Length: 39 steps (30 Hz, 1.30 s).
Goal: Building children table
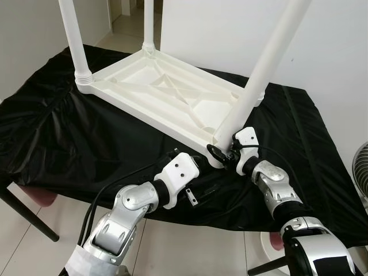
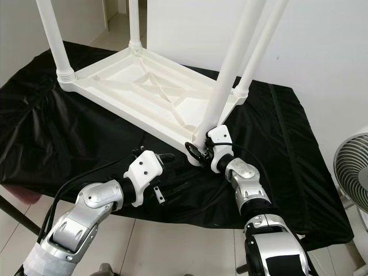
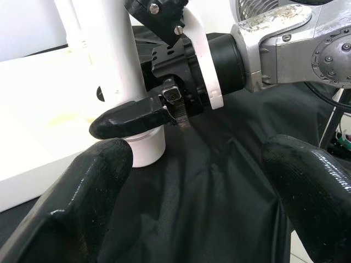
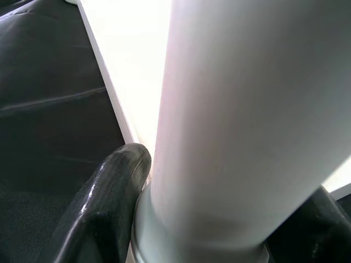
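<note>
A white plastic children's table (image 1: 137,73) lies upside down on a black cloth (image 1: 69,144). Three legs stand up from its corners. At the near right corner a fourth white leg (image 1: 264,69) rises from its socket, leaning up to the right. My right gripper (image 1: 221,150) is shut on the base of that leg; one black finger (image 4: 109,197) presses its side just above the collar. My left gripper (image 3: 203,181) is open and hovers over the cloth a little to the left of that corner, pointing at the leg base, with nothing between its fingers.
The cloth-covered work table ends just in front of my arms, with tiled floor below. A fan (image 2: 351,167) stands at the right. A white wall rises behind the table. A pink object (image 1: 40,198) sits under the left edge.
</note>
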### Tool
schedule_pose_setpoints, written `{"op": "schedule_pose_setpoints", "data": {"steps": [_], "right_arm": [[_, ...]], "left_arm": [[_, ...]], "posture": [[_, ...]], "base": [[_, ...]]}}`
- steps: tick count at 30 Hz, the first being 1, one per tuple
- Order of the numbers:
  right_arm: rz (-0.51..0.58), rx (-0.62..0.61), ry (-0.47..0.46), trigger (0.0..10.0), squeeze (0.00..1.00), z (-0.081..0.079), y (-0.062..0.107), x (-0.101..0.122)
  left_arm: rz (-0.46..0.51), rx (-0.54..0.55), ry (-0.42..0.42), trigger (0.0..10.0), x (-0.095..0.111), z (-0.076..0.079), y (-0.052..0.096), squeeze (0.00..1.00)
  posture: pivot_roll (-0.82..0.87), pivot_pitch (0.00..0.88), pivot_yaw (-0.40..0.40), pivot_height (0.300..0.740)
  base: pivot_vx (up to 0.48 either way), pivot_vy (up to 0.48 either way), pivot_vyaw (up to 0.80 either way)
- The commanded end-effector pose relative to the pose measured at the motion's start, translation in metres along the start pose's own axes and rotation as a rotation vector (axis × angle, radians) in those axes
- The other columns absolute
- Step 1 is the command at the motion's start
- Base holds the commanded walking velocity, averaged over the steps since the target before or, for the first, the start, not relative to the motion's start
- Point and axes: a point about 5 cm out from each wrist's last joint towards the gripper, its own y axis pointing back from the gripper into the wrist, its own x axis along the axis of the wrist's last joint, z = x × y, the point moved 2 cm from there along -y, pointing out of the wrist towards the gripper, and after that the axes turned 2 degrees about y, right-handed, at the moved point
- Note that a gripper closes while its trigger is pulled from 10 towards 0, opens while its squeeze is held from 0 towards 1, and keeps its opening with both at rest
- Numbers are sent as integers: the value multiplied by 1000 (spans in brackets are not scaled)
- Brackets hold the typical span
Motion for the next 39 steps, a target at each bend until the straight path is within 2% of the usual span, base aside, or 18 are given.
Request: {"op": "schedule_pose_setpoints", "data": {"steps": [1, 3, 8, 11, 16, 18, 19, 21, 22, 25, 31, 38, 39], "right_arm": [[-25, -51, -31, 0, 0, -1, 4, -11], [-24, -127, -32, 0, 0, -1, 5, -14], [-19, -222, -80, 0, 0, 1, 6, -15], [-2, -337, -102, 0, 0, 3, 10, -12], [13, -443, -95, 0, 0, 3, 15, -10], [14, -556, -64, 0, 0, 4, 19, -8], [18, -619, -82, 0, 0, 4, 21, -7], [18, -619, -82, 0, 0, 4, 21, -7], [19, -687, -74, 0, 0, 4, 24, -6], [10, -747, -75, 0, 0, 0, 26, -4], [2, -748, -90, 0, 0, -18, 29, -4], [-15, -759, -90, 0, 0, -19, 31, -6], [-24, -786, -101, 10000, 0, -14, 33, -6]], "left_arm": [[5, -1, 19, 10000, -1, 4, -1, 0], [6, -3, 23, 10000, -1, 6, -1, 0], [6, -5, 27, 10000, -1, 7, -1, 0], [6, -5, 36, 10000, -2, 9, -1, 0], [7, -2, 40, 10000, -2, 9, -1, 0], [6, 5, 44, 10000, -3, 8, -2, 0], [6, 7, 45, 10000, -3, 8, -2, 0], [6, 7, 45, 10000, -3, 8, -2, 0], [6, 4, 46, 10000, -3, 8, -2, 0], [6, 4, 46, 10000, -3, 8, -1, 0], [3, 3, 45, 10000, -3, 7, 0, 0], [2, 4, 46, 10000, -3, 7, 0, 0], [2, 1, 45, 10000, -3, 7, 0, 0]], "posture": [[176, 16, -112, 740], [172, 21, -111, 740], [169, 30, -114, 740], [162, 47, -118, 740], [161, 54, -122, 740], [155, 63, -122, 740], [155, 63, -122, 740], [155, 63, -122, 740], [151, 67, -118, 740], [149, 69, -115, 740], [147, 78, -109, 740], [146, 80, -105, 740], [146, 79, -104, 740]], "base": [[0, 0, 0], [0, 0, 0], [0, 0, 0], [0, 0, 0], [0, 0, 0], [0, 0, 0], [0, 0, 0], [0, 0, 0], [0, 0, 0], [0, 0, 0], [0, 0, 0], [0, 0, 0], [0, 0, 0]]}}
